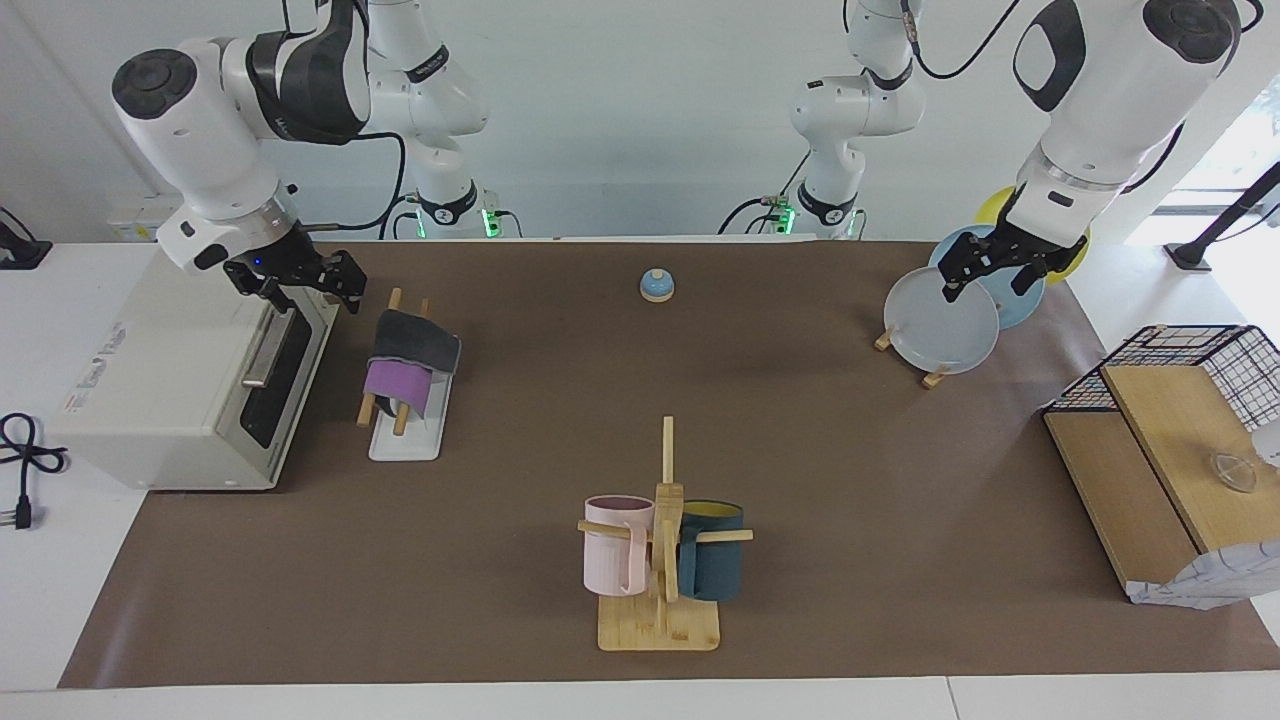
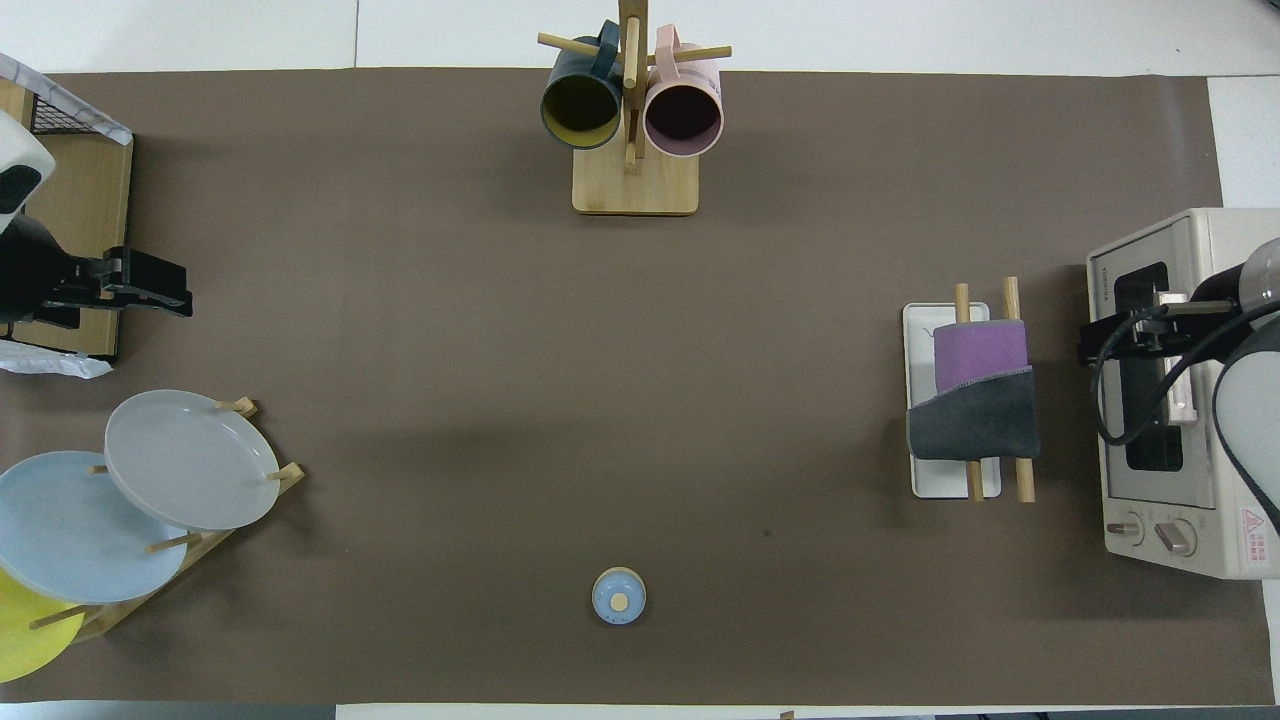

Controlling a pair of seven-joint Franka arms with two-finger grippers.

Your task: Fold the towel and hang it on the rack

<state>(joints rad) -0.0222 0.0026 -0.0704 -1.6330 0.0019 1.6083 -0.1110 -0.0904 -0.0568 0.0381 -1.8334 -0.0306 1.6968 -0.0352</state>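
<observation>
Right end effector, fingers apart, hovers over the toaster oven on the brown table mat.

On my feed, a brown mat covers the counter. A toaster oven sits at the right arm's end. Mid-counter, farthest from the robots, a wooden mug tree carries a pink mug and a teal mug. Close to the robots I see a small blue bell. At the left arm's end, a wooden stand holds a grey plate, a blue plate and a yellow plate; beside it, a wire basket over wooden boards.
</observation>
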